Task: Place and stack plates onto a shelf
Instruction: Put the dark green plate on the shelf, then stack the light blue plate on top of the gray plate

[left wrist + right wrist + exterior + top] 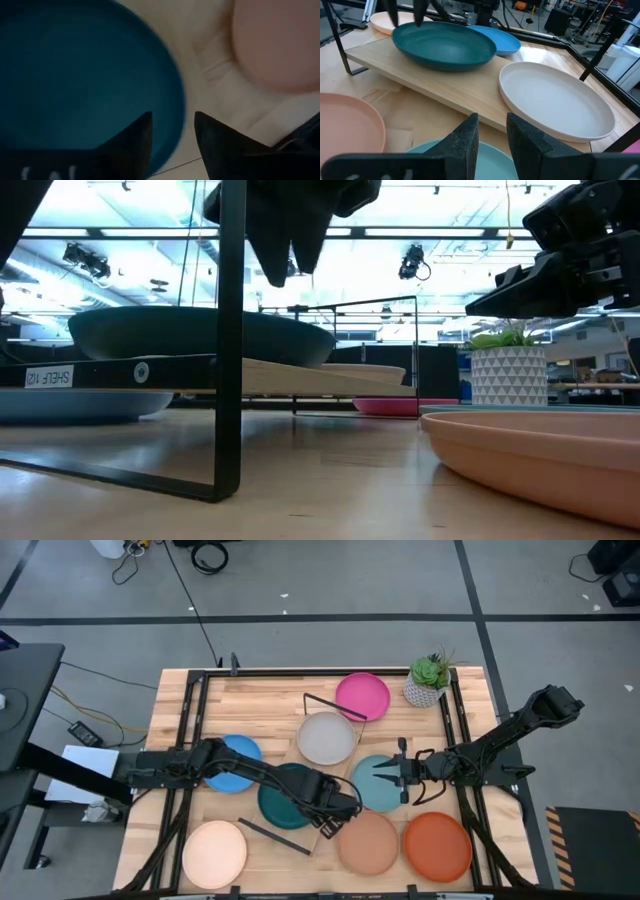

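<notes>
two plates sit on the shelf [445,92] so far: dark teal plate [444,46] and grey-beige plate [555,102]. six wait on the worktop [255,695]. my left pincer [345,805] and right pincer [385,776] both hang released, holding nothing.

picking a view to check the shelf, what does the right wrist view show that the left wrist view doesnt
Only the right wrist view shows the shelf as a board, with the grey-beige plate on it, the bright blue plate behind, and the open right gripper over the light blue plate. Both views show the left gripper, open. Both show the dark teal plate and the tan plate.
</notes>
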Robot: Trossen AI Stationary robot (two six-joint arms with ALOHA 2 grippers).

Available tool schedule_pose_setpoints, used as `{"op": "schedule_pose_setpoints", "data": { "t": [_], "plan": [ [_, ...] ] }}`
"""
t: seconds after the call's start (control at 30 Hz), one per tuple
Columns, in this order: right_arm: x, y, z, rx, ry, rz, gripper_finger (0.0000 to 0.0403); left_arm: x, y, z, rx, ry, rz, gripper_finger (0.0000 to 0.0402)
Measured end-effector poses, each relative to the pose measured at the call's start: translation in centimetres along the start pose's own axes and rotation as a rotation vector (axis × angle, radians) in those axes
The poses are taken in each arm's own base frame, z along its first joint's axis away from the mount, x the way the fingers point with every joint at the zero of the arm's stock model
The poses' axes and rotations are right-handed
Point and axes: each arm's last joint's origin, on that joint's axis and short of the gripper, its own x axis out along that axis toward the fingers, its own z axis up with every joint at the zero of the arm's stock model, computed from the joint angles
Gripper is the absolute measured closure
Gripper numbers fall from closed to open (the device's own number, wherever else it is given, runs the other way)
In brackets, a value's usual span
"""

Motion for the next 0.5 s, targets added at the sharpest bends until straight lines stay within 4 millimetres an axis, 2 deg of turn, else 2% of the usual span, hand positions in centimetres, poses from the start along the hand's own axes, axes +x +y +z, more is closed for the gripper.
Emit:
{"op": "schedule_pose_setpoints", "data": {
  "t": [0.13,0.37,0.5],
  "plan": [
    [0.0,0.0,0.0,0.004,0.002,0.008,0.0295,-0.2,0.6,-0.8,0.096,0.022,0.094,0.0258],
    [0.0,0.1,-0.1,0.028,0.010,0.046,0.0295,-3.8,2.2,-1.1,0.135,-0.095,0.128,0.0260],
    [0.0,0.2,-0.2,0.045,0.019,0.054,0.0295,-4.8,3.4,-0.9,0.150,-0.132,0.177,0.0260]
  ]
}}
